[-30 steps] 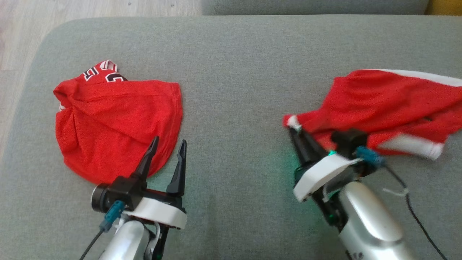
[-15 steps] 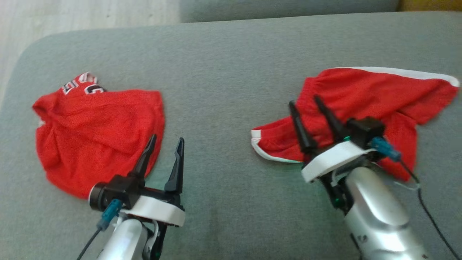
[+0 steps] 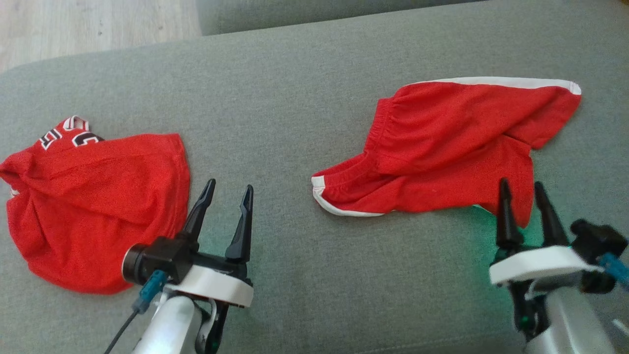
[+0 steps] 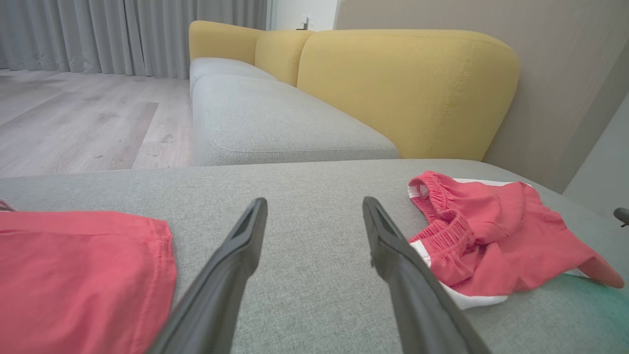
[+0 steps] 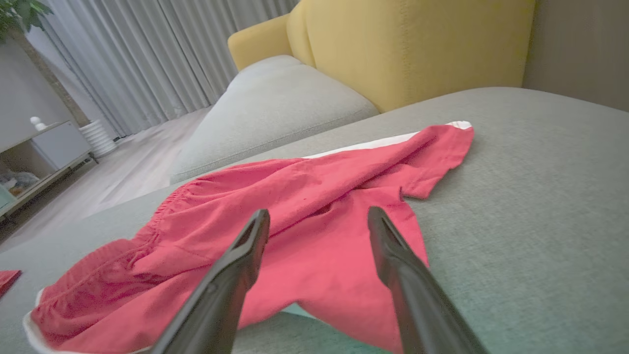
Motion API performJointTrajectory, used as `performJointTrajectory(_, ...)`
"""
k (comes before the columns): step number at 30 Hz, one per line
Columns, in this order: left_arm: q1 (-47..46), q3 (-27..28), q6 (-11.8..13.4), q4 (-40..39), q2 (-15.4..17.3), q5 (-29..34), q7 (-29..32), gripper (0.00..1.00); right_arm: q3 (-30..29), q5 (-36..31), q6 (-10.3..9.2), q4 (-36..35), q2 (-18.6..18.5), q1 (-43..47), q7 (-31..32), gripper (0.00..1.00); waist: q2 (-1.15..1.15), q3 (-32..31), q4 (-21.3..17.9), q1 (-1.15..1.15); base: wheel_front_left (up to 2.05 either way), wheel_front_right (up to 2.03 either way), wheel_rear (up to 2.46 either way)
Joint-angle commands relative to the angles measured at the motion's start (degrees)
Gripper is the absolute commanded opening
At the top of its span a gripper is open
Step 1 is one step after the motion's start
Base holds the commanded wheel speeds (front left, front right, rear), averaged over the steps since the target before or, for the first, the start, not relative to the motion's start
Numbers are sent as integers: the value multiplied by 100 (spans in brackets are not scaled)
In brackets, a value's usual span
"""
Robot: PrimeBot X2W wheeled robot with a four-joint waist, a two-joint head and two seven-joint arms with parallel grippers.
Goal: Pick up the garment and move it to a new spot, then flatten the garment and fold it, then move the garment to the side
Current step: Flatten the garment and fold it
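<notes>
While both grippers stand spread and empty, the red shorts (image 3: 442,142) lie rumpled on the grey seat cushion (image 3: 295,98).
Nearest, the left gripper (image 3: 230,184) hovers beside a red jersey (image 3: 98,211); the right gripper (image 3: 519,184) points at the shorts' near leg. The fabric looks light, thin and limp, likely to drape and slide, so the elastic waistband (image 3: 381,130) or a white-trimmed hem seems the surest hold. Bare cushion lies open between the two garments and beyond them; its far-left edge drops to wood floor (image 3: 88,24).
</notes>
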Motion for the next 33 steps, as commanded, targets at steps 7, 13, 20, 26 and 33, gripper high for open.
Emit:
performJointTrajectory(7, -246, 137, -89, -62, -30, 125, -47, 100, -1023, -412, -10, 863, -18, -1368, 954, 100, 0, 238, 230, 0, 0, 0, 0)
performJointTrajectory(13, -275, 125, -123, -12, -75, 142, -47, 100, -1834, -1083, -10, 1608, -18, -1975, 1395, 100, 0, 362, 440, 0, 0, 0, 0)
performJointTrajectory(20, -340, 169, -156, -9, -99, 185, -47, 100, -2299, -1707, -10, 2251, -18, -2499, 1560, 0, 0, 534, 607, 0, 0, 0, 0)
performJointTrajectory(26, -394, 213, -174, -16, -122, 232, -47, 100, -2378, -2029, -10, 2146, -18, -2869, 1324, 0, 0, 621, 636, 0, 0, 0, 0)
performJointTrajectory(33, -448, 247, -193, -10, -194, 235, -47, 100, -2122, -2456, -10, 1342, -45, -3318, 1862, 0, 0, 641, 688, 0, 0, 0, 0)
